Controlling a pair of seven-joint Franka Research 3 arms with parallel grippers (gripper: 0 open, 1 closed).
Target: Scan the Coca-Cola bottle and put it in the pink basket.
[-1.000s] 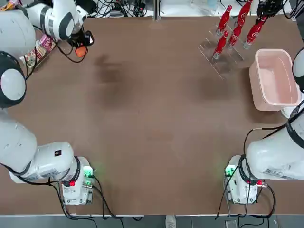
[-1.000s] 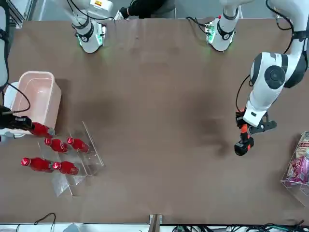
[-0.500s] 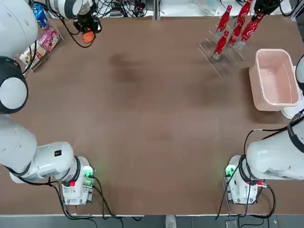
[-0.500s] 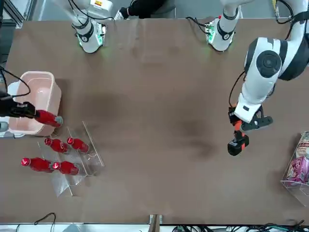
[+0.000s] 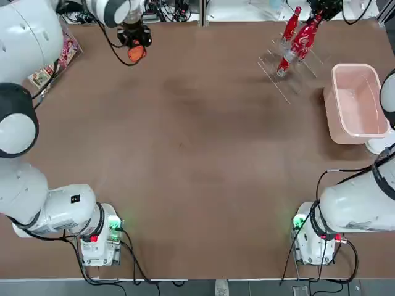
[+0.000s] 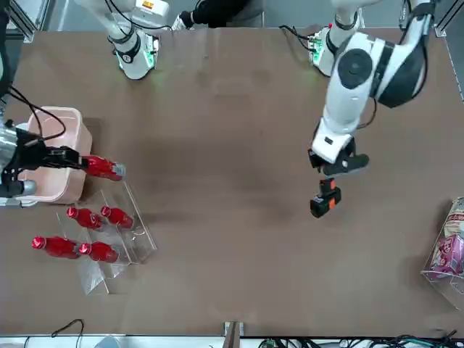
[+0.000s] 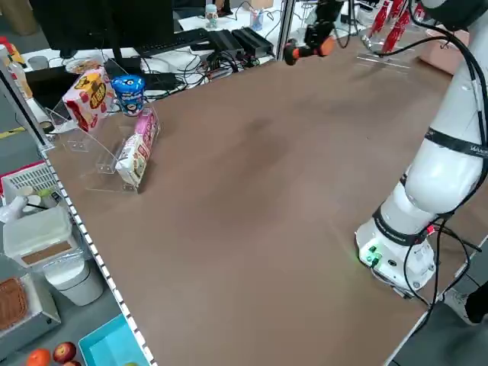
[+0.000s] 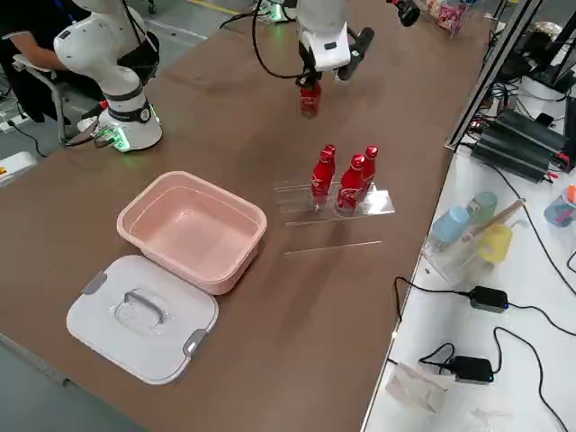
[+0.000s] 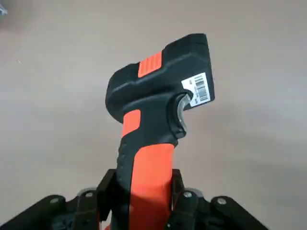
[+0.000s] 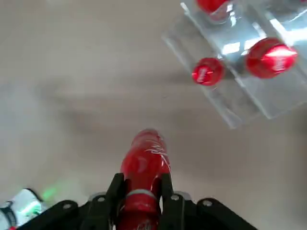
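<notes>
Brown table (image 5: 197,154), cable-strewn white bench (image 8: 504,297) alongside.

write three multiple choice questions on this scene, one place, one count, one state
1. The flat white lid lies: A beside the pale pink plastic basket; B on it; C inside it.
2. Slim red bottles standing in the clear acrylic rack: A two; B four; C five.
3. The right gripper is: A open; B shut on a red Coca-Cola bottle; C shut on a snack pack.
Answers: 1 A, the lid rests next to the basket. 2 B, the front view shows four. 3 B, it clamps the bottle.
</notes>
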